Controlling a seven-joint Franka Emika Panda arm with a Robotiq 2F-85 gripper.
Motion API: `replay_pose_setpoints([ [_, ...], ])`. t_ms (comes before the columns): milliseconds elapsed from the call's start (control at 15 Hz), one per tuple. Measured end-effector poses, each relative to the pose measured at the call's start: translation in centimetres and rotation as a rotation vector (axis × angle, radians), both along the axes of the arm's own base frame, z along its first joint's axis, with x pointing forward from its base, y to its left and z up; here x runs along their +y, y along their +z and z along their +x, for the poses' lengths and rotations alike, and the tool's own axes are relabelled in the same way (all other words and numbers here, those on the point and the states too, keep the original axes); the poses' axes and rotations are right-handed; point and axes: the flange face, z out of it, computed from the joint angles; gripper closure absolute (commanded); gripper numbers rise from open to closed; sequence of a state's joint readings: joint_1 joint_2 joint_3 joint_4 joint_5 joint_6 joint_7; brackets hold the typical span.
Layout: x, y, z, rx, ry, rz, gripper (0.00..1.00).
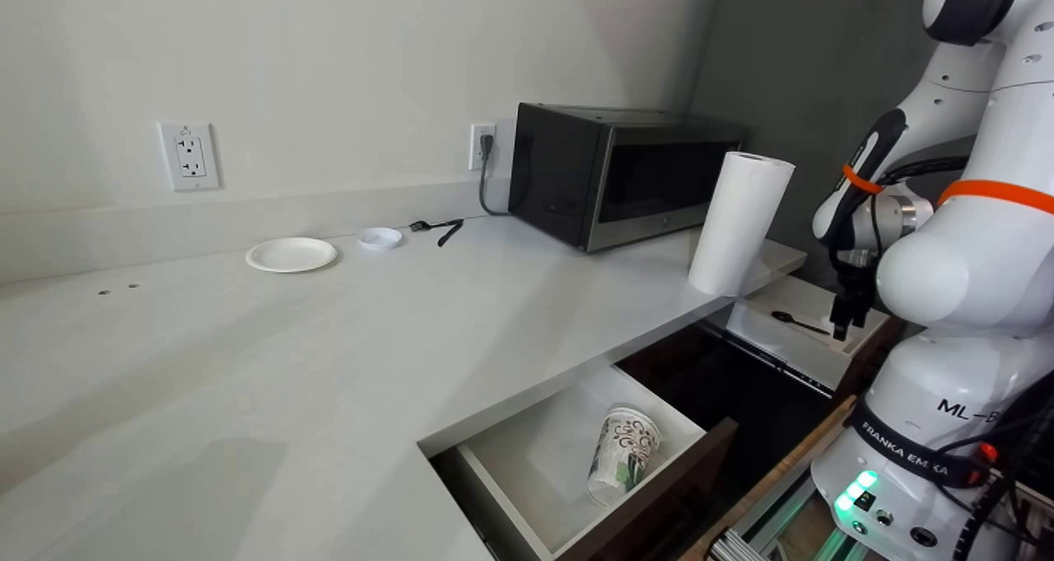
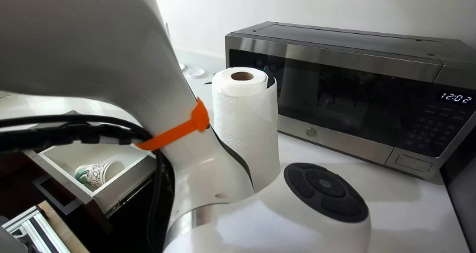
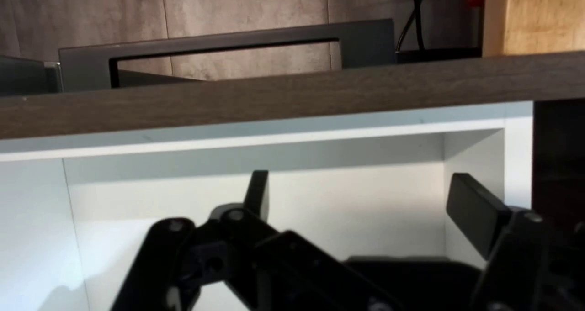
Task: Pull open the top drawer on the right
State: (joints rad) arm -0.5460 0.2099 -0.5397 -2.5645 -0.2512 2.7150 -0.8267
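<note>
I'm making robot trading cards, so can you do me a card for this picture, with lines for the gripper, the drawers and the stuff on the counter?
Gripper: open, nothing seen between its fingers
Drawer by the gripper: pulled out, with a black spoon inside
Next drawer: also pulled out; a patterned paper cup, maybe a stack, lies on its side there
On the counter: microwave, paper towel roll standing up, plate, small white dish, black cutlery
Microwave clock: 12:02
</note>
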Motion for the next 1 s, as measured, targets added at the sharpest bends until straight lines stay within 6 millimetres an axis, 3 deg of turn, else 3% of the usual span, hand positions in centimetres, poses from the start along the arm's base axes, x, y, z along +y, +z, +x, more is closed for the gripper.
replay_pose_setpoints([
  [267, -0.7, -1.1, -1.8, 0.071, -0.006, 0.028, 0.0],
  [667, -0.7, -1.6, -1.0, 0.156, 0.043, 0.034, 0.0],
  [1000, -1.1, -1.2, -1.6, 0.033, -0.045, 0.063, 0.0],
])
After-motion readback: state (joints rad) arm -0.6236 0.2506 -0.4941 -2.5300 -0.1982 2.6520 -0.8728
